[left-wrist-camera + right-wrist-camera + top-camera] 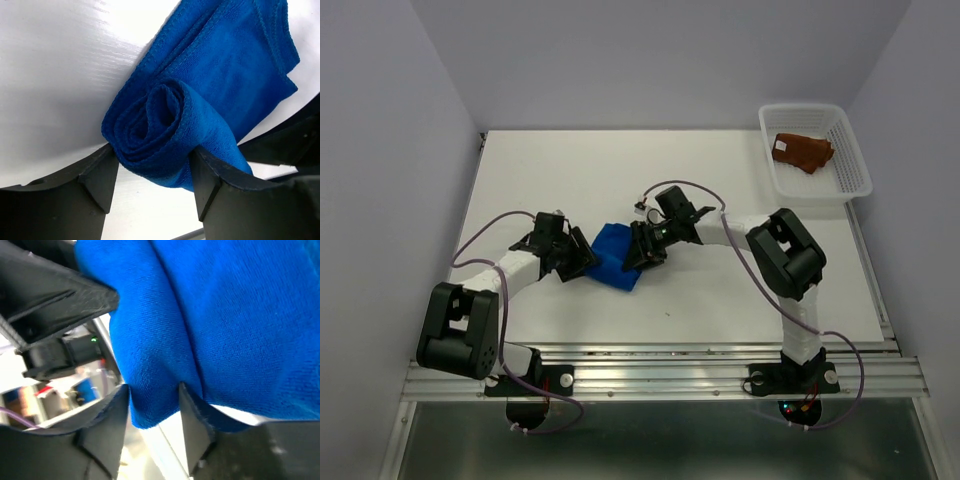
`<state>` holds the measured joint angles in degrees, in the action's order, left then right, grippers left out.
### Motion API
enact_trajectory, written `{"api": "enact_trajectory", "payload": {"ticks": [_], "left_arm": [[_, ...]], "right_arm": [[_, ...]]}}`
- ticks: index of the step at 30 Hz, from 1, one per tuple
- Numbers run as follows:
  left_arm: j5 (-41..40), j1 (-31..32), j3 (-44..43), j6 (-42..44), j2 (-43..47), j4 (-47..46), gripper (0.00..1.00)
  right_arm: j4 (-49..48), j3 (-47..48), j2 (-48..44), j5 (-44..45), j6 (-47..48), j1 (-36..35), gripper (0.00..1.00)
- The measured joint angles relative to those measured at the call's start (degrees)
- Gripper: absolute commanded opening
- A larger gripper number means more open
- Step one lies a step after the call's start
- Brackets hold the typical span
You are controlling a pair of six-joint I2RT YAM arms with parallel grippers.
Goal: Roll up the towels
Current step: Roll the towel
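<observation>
The blue towel (617,257) lies just left of centre in the top view, on the white table (740,290). It is partly rolled: the left wrist view shows one end wound into a loose spiral (a few turns, stitched hem showing), with the rest spreading flat toward the upper right of that frame. The left gripper (152,175) has its jaws closed partway round that roll, one finger touching each side. The right gripper (152,405) meets the towel from the right in the top view; its jaws are about half open, with a fold of the blue cloth between them. The rust-brown towel (802,152) lies as a compact bundle in the white mesh basket (818,186) at the upper right of the top view, well apart from both arms.
</observation>
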<state>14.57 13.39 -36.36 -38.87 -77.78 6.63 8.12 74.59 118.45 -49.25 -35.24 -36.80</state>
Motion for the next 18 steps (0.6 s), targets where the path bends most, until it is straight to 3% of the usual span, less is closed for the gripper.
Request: {"api": "enact_trajectory", "payload": {"ticks": [3, 9, 13, 18], "left_arm": [[0.0, 0.0, -0.4, 0.0, -0.8, -0.1, 0.64], [0.0, 0.0, -0.7, 0.1, -0.9, 0.2, 0.63], [-0.2, 0.0, -1.7, 0.6, -0.9, 1.6, 0.63], [-0.5, 0.0, -3.1, 1.0, -0.9, 3.8, 0.63]], "right_arm": [[1.4, 0.1, -2.7, 3.3, 5.6, 0.0, 0.68], [1.7, -3.2, -16.0, 15.9, 18.1, -2.8, 0.70], [-0.5, -4.8, -22.6, 26.3, 27.8, -9.7, 0.72], [-1.7, -7.0, -21.8, 38.6, 37.8, -18.9, 0.71]]}}
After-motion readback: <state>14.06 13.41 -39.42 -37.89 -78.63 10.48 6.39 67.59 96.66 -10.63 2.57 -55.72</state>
